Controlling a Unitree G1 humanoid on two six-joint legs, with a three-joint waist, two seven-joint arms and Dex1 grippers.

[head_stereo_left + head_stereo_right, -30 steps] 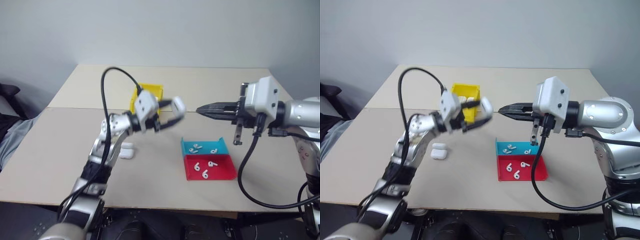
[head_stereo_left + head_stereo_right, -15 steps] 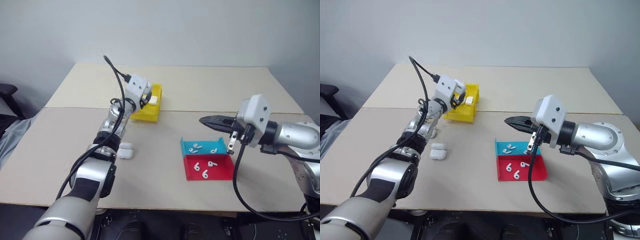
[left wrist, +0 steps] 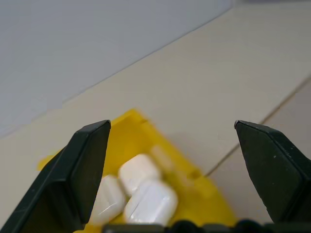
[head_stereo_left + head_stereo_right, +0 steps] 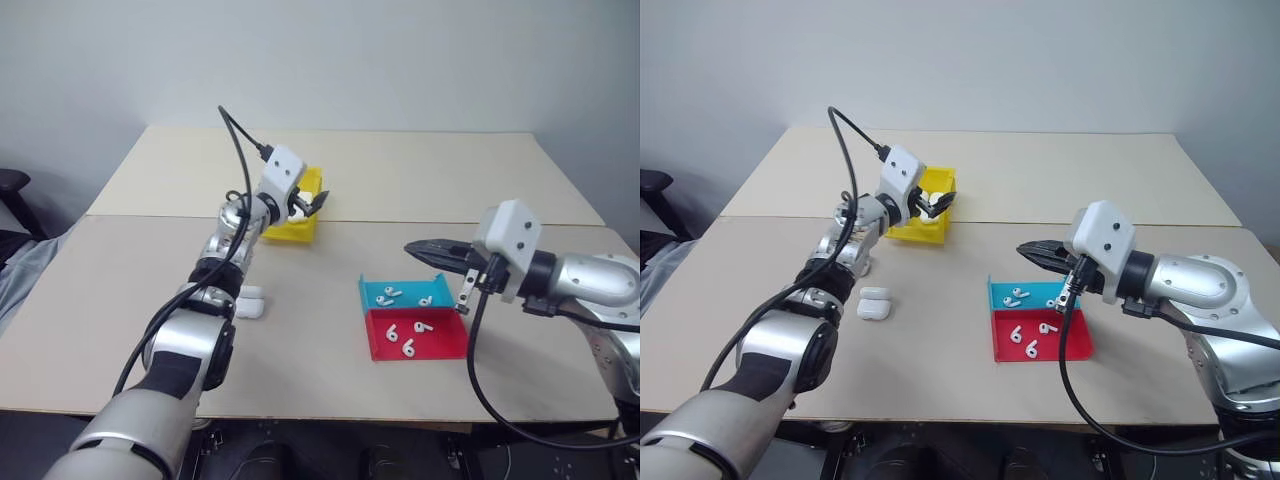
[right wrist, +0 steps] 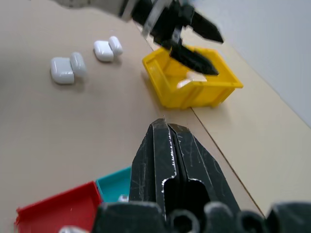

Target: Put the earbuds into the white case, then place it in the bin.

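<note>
The yellow bin [image 4: 287, 226] stands at the table's far left-centre, and three white cases [image 3: 150, 202] lie inside it. Just above the bin my left gripper [image 4: 308, 203] hangs open, holding nothing. Its fingers [image 3: 86, 165] stand wide on either side of the cases. Several earbuds [image 4: 395, 294] lie loose in the teal tray [image 4: 440, 285] and the red tray [image 4: 445, 345]. My right gripper [image 4: 415, 247] is shut and empty, hovering above the trays. Another white case [image 4: 250, 303] lies with its lid open on the table near my left arm.
The right wrist view shows a second case with its lid open [image 5: 107, 48] lying beside the first [image 5: 65, 69], on the table left of the bin [image 5: 194, 92]. A seam [image 4: 480, 224] runs across the table behind the trays.
My left gripper carried a white case over to the bin and opened; the case now lies in the bin. My right gripper has sunk a little and drawn back to the right.
</note>
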